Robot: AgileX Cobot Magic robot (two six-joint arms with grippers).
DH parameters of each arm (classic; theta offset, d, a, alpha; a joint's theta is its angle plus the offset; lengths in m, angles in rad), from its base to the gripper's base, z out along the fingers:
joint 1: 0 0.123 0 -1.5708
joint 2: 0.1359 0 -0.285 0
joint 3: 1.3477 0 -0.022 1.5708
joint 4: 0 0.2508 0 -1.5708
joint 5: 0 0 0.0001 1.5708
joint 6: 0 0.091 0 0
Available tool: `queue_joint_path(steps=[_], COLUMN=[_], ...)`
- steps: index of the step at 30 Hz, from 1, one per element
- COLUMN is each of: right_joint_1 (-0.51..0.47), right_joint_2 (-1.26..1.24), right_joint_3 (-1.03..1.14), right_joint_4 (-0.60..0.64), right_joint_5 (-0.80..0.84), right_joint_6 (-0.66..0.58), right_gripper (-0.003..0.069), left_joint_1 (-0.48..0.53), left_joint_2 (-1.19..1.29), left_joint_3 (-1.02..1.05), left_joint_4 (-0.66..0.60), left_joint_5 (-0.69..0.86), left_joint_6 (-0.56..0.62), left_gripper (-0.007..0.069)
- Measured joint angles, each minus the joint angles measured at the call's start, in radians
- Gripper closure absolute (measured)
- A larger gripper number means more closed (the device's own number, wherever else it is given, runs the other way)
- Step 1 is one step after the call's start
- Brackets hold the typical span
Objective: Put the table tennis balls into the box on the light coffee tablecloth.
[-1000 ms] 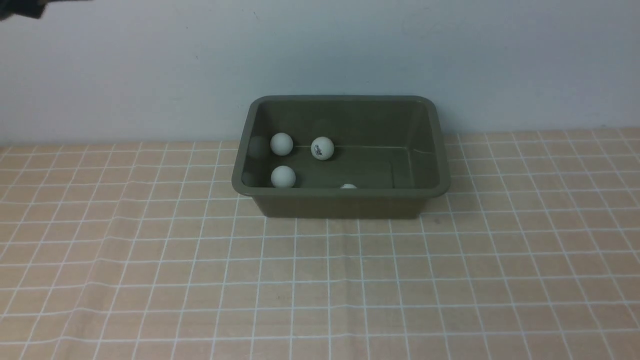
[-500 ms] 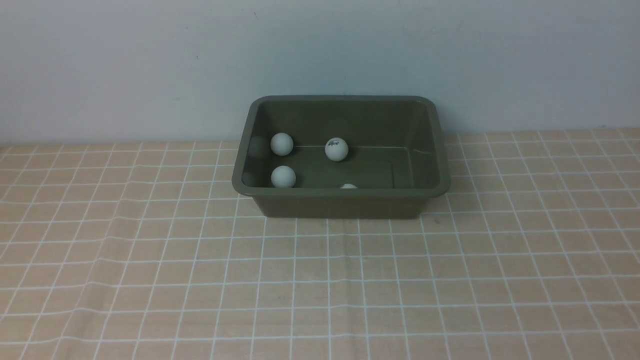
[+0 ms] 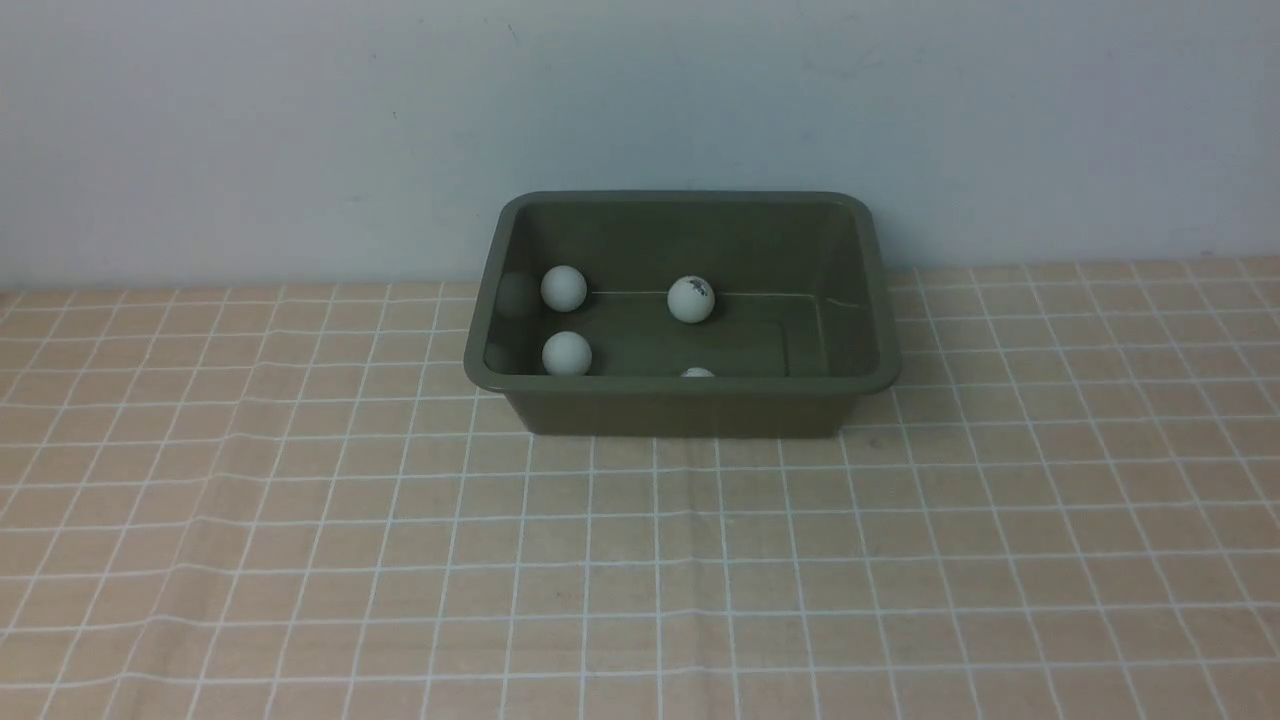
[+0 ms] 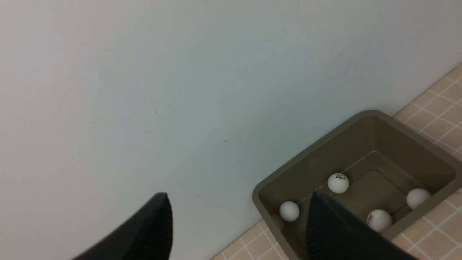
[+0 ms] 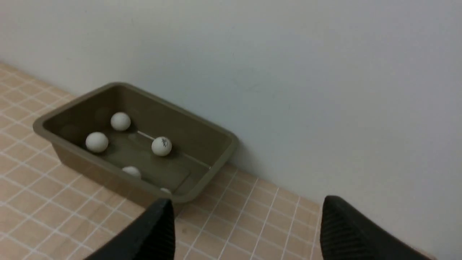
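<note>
Your left pincer and right pincer both gaped wide and empty, while the table tennis balls lay inside the box on the light coffee tablecloth; nudging its rim could spill them

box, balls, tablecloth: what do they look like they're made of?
box: likely moulded plastic, olive, semi-gloss; walls show faint reflections.
balls: probably plastic, matte white, some printed.
tablecloth: looks like fabric, matte; it wrinkles.

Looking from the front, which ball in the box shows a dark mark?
The ball nearest the middle of the box, by its far wall. The two left ones look plain; a fourth is mostly hidden.
</note>
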Motion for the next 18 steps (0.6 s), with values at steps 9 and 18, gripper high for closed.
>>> queue_joint_path(steps=[9,18], right_joint_1=[0.0,0.0], right_joint_2=[-0.263,-0.3], right_joint_3=[0.317,0.598], right_joint_4=[0.074,0.137], right_joint_5=[-0.198,-0.443], right_joint_6=[0.007,0.01], right_gripper=[0.0165,0.0168], left_joint_1=[0.0,0.0], left_joint_2=[0.0,0.0], left_joint_3=[0.0,0.0], left_joint_4=[-0.033,-0.077], left_joint_5=[0.0,0.001], left_joint_6=[0.0,0.0], left_gripper=[0.0209,0.0209])
